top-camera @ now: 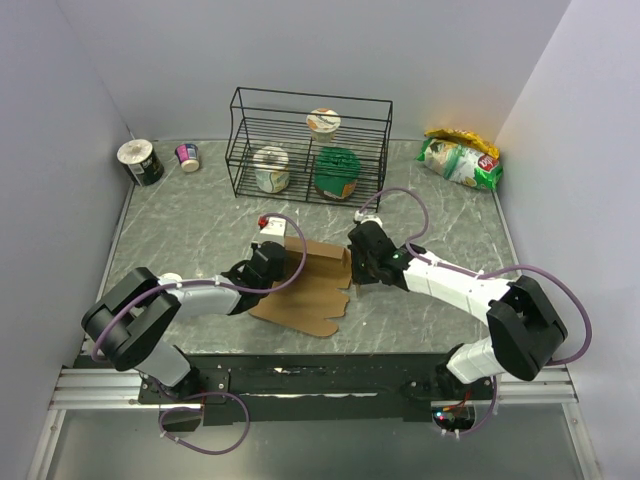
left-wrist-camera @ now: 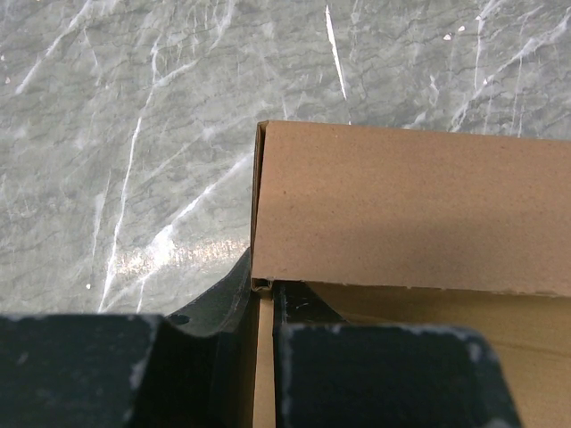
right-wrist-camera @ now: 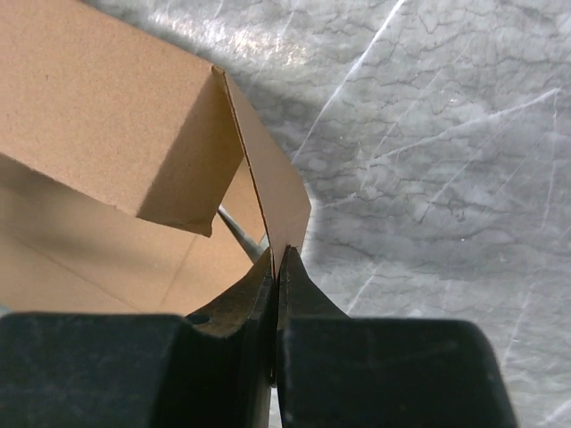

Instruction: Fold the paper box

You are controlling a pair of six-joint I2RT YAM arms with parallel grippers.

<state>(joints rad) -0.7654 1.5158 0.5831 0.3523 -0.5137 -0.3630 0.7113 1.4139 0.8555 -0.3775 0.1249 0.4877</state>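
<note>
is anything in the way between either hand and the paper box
Nothing visible is. The left hand and the right hand each pinch a raised flap of the paper box directly, at opposite sides.

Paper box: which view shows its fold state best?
Top external: the whole box shows, partly folded, far wall raised, near flaps flat, with the left gripper and right gripper at its ends. Each wrist view shows only one pinched corner.

White arms (top-camera: 195,293), black joints, purple cables (top-camera: 403,191) (looped), scuffed black left gripper (left-wrist-camera: 263,294), right gripper (right-wrist-camera: 277,267)
</note>
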